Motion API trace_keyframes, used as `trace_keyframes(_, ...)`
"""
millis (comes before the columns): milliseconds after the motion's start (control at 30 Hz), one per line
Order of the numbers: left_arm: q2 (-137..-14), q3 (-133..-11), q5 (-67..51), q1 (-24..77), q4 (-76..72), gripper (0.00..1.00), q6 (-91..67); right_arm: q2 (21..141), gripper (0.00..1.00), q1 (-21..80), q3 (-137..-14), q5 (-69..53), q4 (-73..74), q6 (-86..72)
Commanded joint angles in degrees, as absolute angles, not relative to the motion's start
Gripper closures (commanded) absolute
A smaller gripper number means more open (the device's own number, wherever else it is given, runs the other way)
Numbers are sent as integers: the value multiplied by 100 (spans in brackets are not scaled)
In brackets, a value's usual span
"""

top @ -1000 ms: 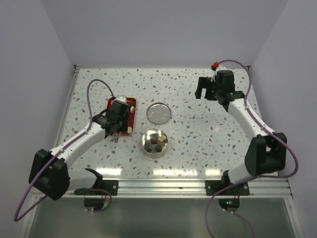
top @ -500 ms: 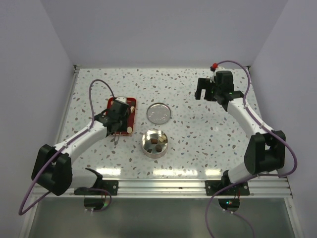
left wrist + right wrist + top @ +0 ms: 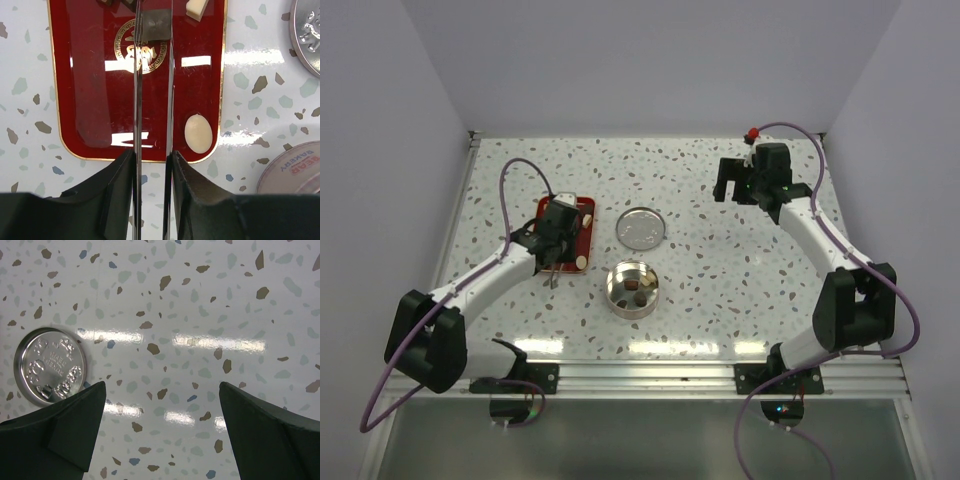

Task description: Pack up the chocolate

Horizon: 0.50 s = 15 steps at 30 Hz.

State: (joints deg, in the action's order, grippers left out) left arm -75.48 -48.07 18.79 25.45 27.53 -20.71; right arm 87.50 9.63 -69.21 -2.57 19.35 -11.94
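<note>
Left gripper point(image 3: 154, 19) fingers pinched on metal tongs, their blades around a dark chocolate chunk point(image 3: 157, 27) on the red tray point(image 3: 90, 75). Right gripper point(image 3: 162, 405) jaws fully apart, above bare table point(image 3: 200, 300), lid point(image 3: 50, 365) just beside it.

The chocolate is mostly on the red tray point(image 3: 90, 75). A dark square chunk point(image 3: 156, 25) is pinched between the thin blades of the tongs in the left gripper point(image 3: 154, 10), with a cream block point(image 3: 196, 8) just beside it. A smooth cream oval point(image 3: 198, 133) lies in the tray's near right corner. In the open tin point(image 3: 632, 308) there seems to be a dark piece point(image 3: 635, 285) — too small to be sure.
</note>
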Motion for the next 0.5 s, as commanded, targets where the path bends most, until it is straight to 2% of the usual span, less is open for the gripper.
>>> trace_keyframes(0,-7366,-4992,1881,2496,2592,64,-1916,8701,1,940,-7066,-325,1934,-1116)
trace_keyframes(167,-7111,-5133,1785,2496,2803,65,-1776,8684,1,940,-7040,-352,1934,-1134)
trace_keyframes(467,-6294,-4887,678,2522,3023,65,-1538,8675,1,940,-7128,-360,1960,-1142)
